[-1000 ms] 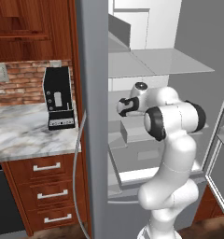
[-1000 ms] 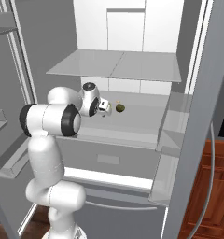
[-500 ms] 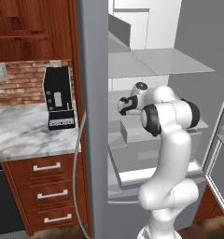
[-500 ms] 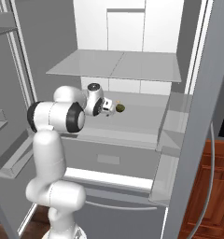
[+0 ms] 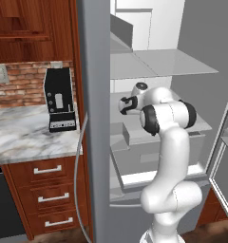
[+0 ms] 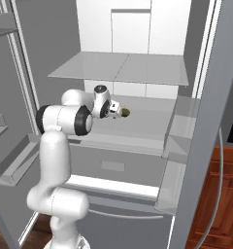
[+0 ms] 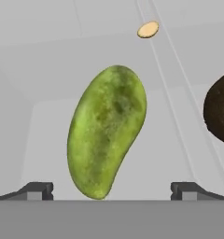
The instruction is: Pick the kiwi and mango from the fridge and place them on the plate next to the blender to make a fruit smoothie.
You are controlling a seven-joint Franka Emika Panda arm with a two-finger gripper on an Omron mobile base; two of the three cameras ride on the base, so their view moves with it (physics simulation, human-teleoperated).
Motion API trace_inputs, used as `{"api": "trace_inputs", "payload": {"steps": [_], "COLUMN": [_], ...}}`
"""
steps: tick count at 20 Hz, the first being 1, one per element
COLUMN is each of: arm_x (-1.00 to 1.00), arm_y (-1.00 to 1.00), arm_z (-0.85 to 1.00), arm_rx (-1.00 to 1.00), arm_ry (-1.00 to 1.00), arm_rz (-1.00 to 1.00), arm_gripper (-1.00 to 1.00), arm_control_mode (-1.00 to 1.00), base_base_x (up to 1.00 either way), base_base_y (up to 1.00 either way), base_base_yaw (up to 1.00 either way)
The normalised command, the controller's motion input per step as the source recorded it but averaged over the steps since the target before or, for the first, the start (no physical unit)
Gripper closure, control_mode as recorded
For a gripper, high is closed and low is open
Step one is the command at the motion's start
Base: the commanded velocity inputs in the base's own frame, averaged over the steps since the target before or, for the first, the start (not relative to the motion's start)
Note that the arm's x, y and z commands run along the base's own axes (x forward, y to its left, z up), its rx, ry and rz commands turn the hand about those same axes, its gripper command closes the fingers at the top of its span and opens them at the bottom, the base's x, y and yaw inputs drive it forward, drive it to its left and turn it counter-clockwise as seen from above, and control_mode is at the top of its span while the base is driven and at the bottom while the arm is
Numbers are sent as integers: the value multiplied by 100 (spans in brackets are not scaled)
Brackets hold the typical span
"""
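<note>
1. Hand view: a long, curved green mango with mottled skin (image 7: 107, 130) lies on the pale grey fridge shelf (image 7: 179, 116), lined up between the two dark fingertips (image 7: 37, 190) at the bottom, with a gap on each side.
2. A dark brown, rounded kiwi (image 7: 220, 112) sits at the right edge of that view, near the mango but apart from it. Farther back on the shelf is a small flat yellowish disc (image 7: 148, 30); I cannot tell what it is.
3. From the right base view, the white arm's two-finger gripper (image 6: 119, 111) reaches into the tall grey-silver fridge with the white interior (image 6: 138, 44), just above the middle shelf, with a small dark-green fruit right at its tip.
4. The step in hand looks like the approach to the mango. To do it well, I would keep the fruit centred between the fingers, push forward until the pads flank its thickest part, and close across the narrow width instead of along its length.
5. The curved, smooth skin could roll or squirt out, so a slow, square closing seems wise, and the right finger should stay clear of the kiwi.
6. The claw stands spread fully wide, holding nothing and touching nothing I can see.
7. The black-and-white coffee machine (image 5: 59, 98) stands on the marble counter (image 5: 21, 140) outside the fridge.
</note>
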Motion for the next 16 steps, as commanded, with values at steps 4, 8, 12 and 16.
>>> {"api": "trace_inputs", "payload": {"steps": [4, 8, 12, 16], "arm_x": [38, 41, 28, 0], "arm_y": [0, 0, 0, 0], "arm_z": [-10, -12, -21, -45], "arm_rx": [0, 0, 0, 0], "arm_ry": [0, 0, 0, 0], "arm_rz": [-1, -2, -2, 0], "arm_gripper": [-100, -100, -100, 100], "arm_control_mode": [-100, -100, -100, -100], "base_base_x": [0, 0, 0, 0], "base_base_y": [0, 0, 0, 0], "base_base_yaw": [0, 0, 0, 0]}}
